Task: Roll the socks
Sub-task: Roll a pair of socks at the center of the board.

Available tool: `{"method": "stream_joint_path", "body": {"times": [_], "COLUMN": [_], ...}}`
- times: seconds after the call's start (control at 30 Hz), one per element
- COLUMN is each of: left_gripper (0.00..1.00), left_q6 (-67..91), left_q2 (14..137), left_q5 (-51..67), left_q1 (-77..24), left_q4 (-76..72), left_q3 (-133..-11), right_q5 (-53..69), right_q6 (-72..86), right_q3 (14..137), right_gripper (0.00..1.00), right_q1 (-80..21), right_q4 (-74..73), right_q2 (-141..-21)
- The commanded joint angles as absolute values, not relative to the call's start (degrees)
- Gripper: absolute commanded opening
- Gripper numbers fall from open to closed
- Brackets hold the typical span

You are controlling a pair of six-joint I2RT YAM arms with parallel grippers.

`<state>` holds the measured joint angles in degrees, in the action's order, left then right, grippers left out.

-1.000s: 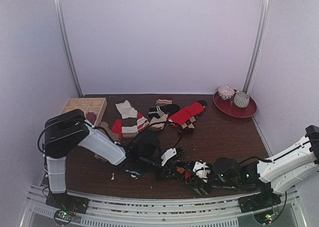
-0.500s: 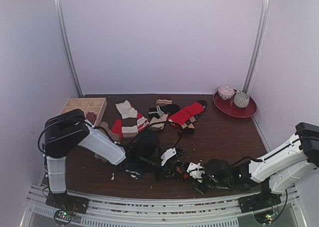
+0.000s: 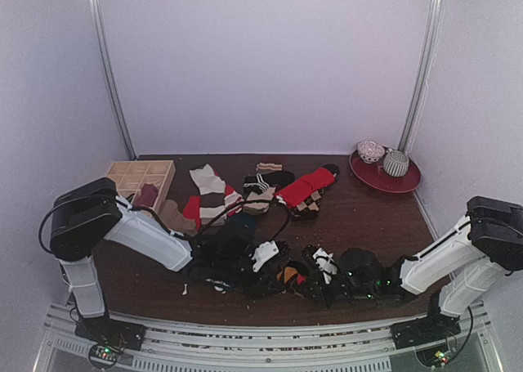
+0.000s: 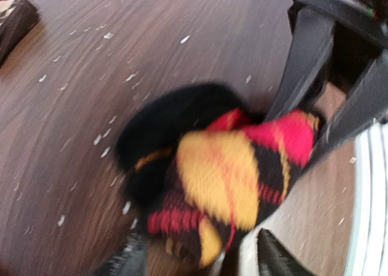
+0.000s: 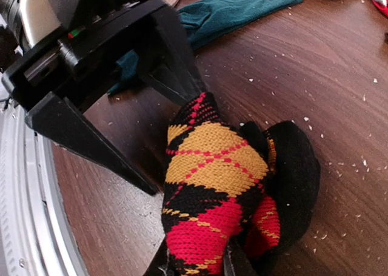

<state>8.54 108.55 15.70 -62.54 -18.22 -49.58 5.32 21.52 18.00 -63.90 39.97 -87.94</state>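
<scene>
Pinching one argyle sock [image 5: 212,191] in the right gripper [image 5: 195,265], fingers closed on its red-and-black end. Lying bunched on the table [image 3: 368,217] near the front edge, between the two arms, with a black fold beside the yellow and red diamonds. Flanked at the other end by the left gripper [image 4: 200,249], fingers spread wide, sock between them but not clamped. Too blurred in the left wrist view to tell whether either finger touches the fabric.

One teal sock [image 5: 242,9] flat on the table just behind the left gripper.

Farther back, a loose row:
- one red sock [image 3: 304,186]
- one black sock [image 3: 268,178] with white stripes
- one tan sock [image 3: 172,215]
- red-and-cream striped socks [image 3: 208,194], too overlapped to count

One wooden box [image 3: 122,172] with compartments at the back left, something maroon at its near right corner. One red plate [image 3: 409,182] at the back right, carrying one pale bowl [image 3: 370,151] and one grey cup [image 3: 396,163], side by side. White specks [image 5: 364,162] scattered over the wood, too many to count.
</scene>
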Motion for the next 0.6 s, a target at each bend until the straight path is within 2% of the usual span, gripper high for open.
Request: {"method": "stream_joint_path", "body": {"times": [0.0,0.17,0.23,0.47,0.57], "left_gripper": [0.65,0.68,0.68,0.64,0.60], "left_q6": [3.57,-4.60,-7.44,-13.83,-14.41], "left_q2": [101.47,93.69,94.39,106.69,109.78], "left_q5": [9.24,12.48,14.64,23.58,27.81], "left_q1": [-63.01,-63.37,-63.37,-62.92,-62.58], "left_q4": [-23.32,-39.97,-43.35,-37.41,-34.58], "left_q3": [-43.62,-34.47,-35.06,-45.86,-48.15], "right_q5": [13.28,15.90,16.61,17.13,16.75], "right_q6": [32.02,35.73,36.54,36.84,36.25], "right_q3": [12.78,11.34,10.75,10.84,11.11], "right_gripper": [0.14,0.14,0.13,0.13,0.13], "right_q1": [-63.48,-63.29,-63.31,-63.27,-62.86], "right_q4": [31.05,36.04,37.96,39.48,38.37], "right_q2": [-94.12,-97.45,-99.15,-101.20,-101.23]}}
